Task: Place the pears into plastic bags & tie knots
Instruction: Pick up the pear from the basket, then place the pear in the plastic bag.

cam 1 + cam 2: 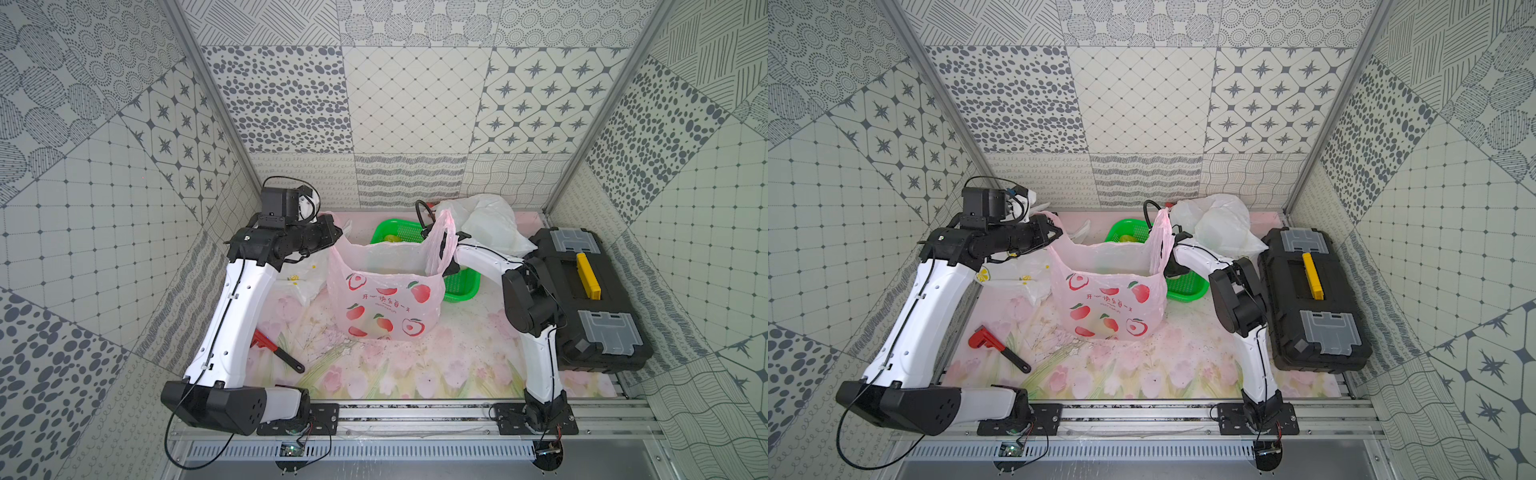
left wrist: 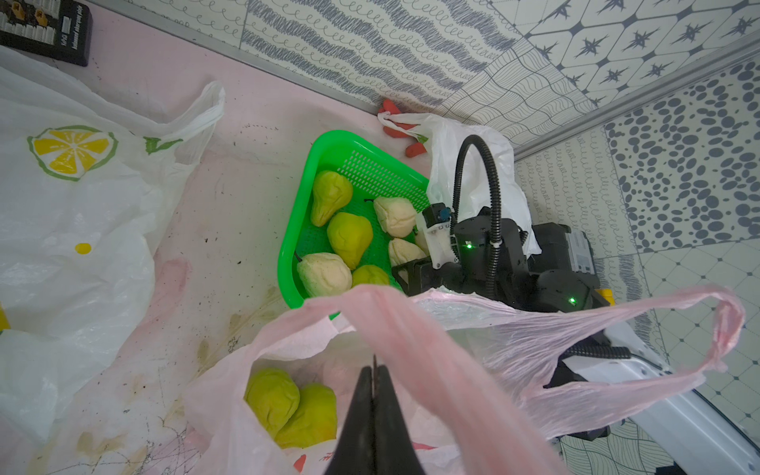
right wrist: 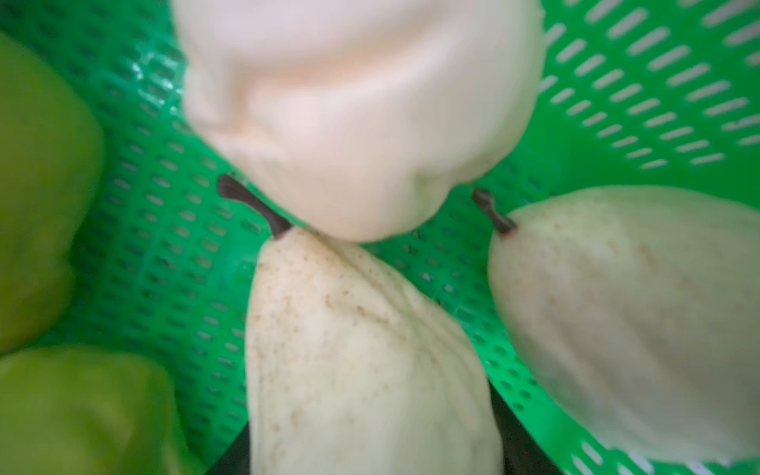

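While the left gripper [image 2: 374, 370] clamps a handle of the pink bag [image 1: 382, 299], holding it upright, two green pears [image 2: 292, 407] lie inside — early going. The right gripper [image 3: 370, 448] is down in the green basket [image 2: 329, 144], jaws flanking a cream pear [image 3: 362, 349]; whether they grip it cannot be told. More fruit waits there — the lemon-print bag [image 2: 74, 205] and plain white bag [image 2: 464, 164] lie slack, no knot tied.

Pink bag [image 1: 382, 299] is crinkly plastic, green basket [image 1: 463, 286] glossy plastic.
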Tool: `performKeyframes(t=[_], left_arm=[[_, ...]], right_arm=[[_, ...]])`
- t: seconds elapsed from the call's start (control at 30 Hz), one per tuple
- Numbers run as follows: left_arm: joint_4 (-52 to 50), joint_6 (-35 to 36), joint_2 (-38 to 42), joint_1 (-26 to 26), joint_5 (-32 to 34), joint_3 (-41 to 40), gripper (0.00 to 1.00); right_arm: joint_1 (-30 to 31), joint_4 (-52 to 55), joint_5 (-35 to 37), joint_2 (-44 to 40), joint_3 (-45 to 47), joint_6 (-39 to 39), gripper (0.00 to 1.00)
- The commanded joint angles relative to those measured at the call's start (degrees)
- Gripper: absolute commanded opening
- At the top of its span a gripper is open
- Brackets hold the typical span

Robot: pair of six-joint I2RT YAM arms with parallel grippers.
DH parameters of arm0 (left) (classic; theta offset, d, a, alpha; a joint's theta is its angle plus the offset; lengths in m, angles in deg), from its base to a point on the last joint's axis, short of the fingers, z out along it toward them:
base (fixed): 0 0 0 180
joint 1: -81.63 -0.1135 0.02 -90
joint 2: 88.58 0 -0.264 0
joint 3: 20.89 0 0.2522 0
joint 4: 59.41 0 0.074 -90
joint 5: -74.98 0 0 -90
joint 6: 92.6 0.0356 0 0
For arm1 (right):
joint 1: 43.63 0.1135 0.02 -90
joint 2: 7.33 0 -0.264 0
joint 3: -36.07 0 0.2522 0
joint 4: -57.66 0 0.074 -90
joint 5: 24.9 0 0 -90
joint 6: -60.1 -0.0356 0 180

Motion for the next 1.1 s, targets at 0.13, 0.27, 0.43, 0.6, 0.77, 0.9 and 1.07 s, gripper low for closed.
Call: performKeyframes(t=[0.13, 0.27, 0.43, 0.6, 0.77, 0.9, 1.07], left_arm=[[-1.1, 1.9, -0.9, 0.2, 3.9, 2.1, 0.00], [-1.8, 1.8, -2.4, 0.3, 5.0, 2.3, 0.00], [0.1, 1.3, -2.7, 0.2, 1.9, 2.3, 0.00], [0.4, 2.3, -3.4, 0.2, 0.8, 2.6, 0.00], [0.7, 2.1, -3.4, 0.3, 0.0, 2.3, 0.00], [0.9, 2.4, -2.9, 0.3, -0.4, 2.4, 0.00], [1.3, 3.2, -1.4, 0.3, -0.3, 2.0, 0.00]], right_arm=[[-2.0, -5.0, -12.4, -24.3, 12.3, -10.7, 0.43], [-6.1, -5.9, -18.3, -37.2, 19.4, -19.1, 0.42], [-7.4, 1.7, -14.8, -47.7, 14.3, -20.0, 0.39], [4.0, 8.7, -6.2, -44.7, -3.4, -15.9, 0.38], [15.3, 3.6, -4.5, -37.0, -13.9, -14.2, 0.36], [20.0, 4.3, -9.8, -25.1, -20.8, -14.0, 0.38], [18.6, 1.6, -19.4, -16.6, -17.5, -13.4, 0.39]])
